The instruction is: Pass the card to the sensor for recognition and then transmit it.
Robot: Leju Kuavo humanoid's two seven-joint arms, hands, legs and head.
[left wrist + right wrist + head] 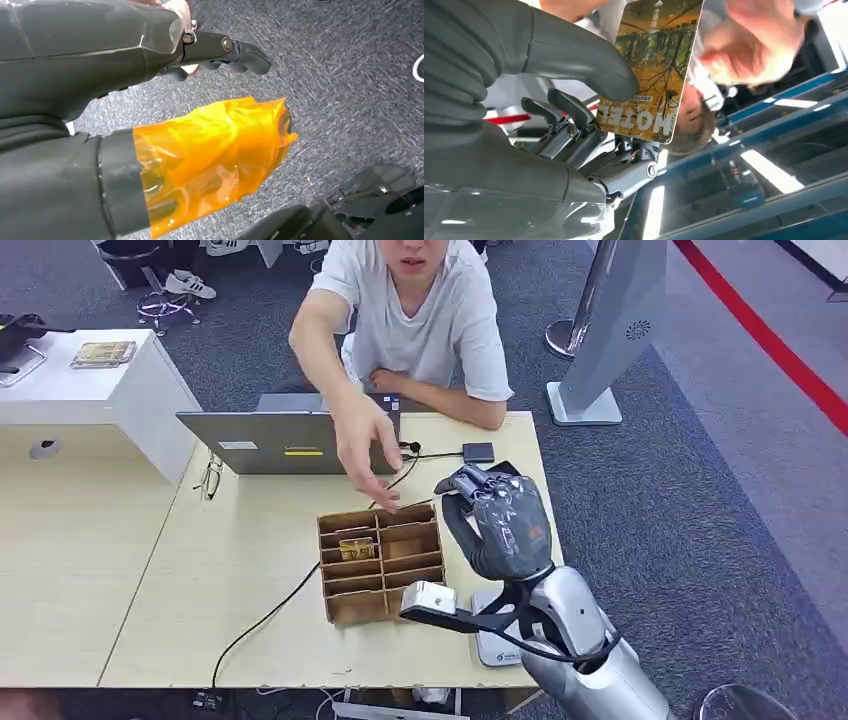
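Right hand (497, 520) is raised above the bench (240, 570), near its right edge, palm side turned away from the head cam. In the right wrist view the card (655, 70) is pinched between the thumb and the dark fingers (569, 107); thumb presses on the printed face, which shows an autumn tree scene w/ the word "HOTEL". Card stands clear of the hand on its far end and is held up in the air, not touching the bench. A person (420, 310) sits across the bench, one hand (362, 445) reaching fwd over the cardboard divider box (382, 562), fingers pointing down toward its rear compartments. Box sits mid-bench; a small yellowish item lies in one left-side compartment. A laptop (285, 440) stands behind the box, just beside the person's arm. A small dark pad (478, 451) w/ cable lies near the bench rear right. Left hand (200, 150) hangs over grey carpet, thumb wrapped in orange film, dark fingers (235, 50) extended, holding nothing.
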